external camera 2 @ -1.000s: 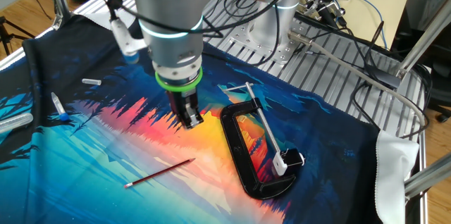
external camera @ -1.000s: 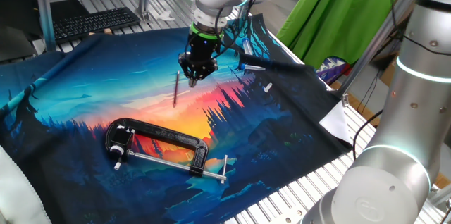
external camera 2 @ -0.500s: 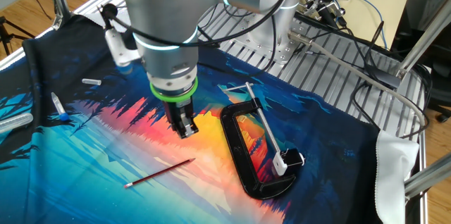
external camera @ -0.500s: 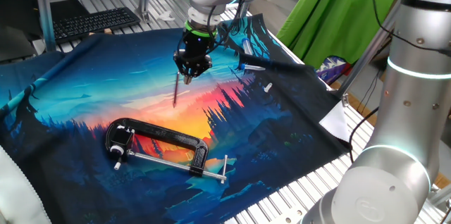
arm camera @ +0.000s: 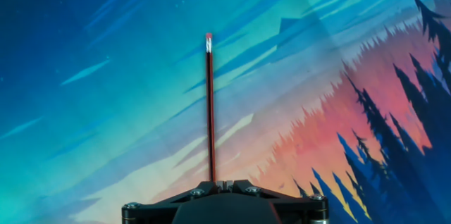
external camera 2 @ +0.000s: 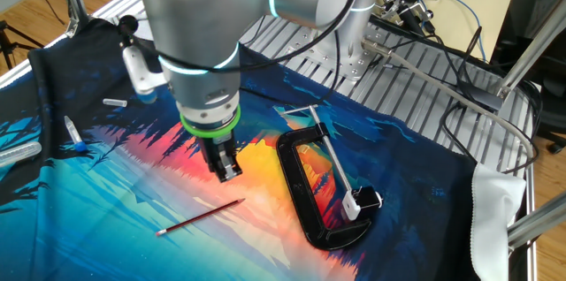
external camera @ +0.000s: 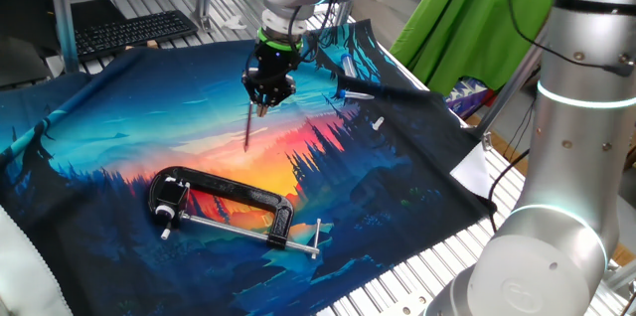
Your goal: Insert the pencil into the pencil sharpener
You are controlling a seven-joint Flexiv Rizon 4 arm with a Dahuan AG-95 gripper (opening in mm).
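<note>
The pencil [external camera 2: 202, 216] is a thin dark reddish stick lying flat on the printed mat; it also shows in both fixed views [external camera: 246, 127]. In the hand view the pencil [arm camera: 209, 104] runs straight up from the fingers, its pink end far away. My gripper [external camera 2: 226, 171] hovers above the mat a little to the right of the pencil's end, apart from it, and also shows in both fixed views [external camera: 263, 107]. In the hand view the gripper [arm camera: 224, 183] has its jaws together with nothing between them. I cannot pick out a pencil sharpener for certain.
A black C-clamp [external camera 2: 320, 194] with a silver screw rod lies on the mat to the right, and also shows in both fixed views [external camera: 234, 207]. A small blue-and-white item [external camera 2: 74, 140] and a small white piece [external camera 2: 115, 102] lie at the mat's left. A keyboard [external camera: 134, 30] sits behind the mat.
The gripper has moved across the mat toward the pencil, away from the C-clamp. The pencil and clamp have not moved. The jaws stayed together.
</note>
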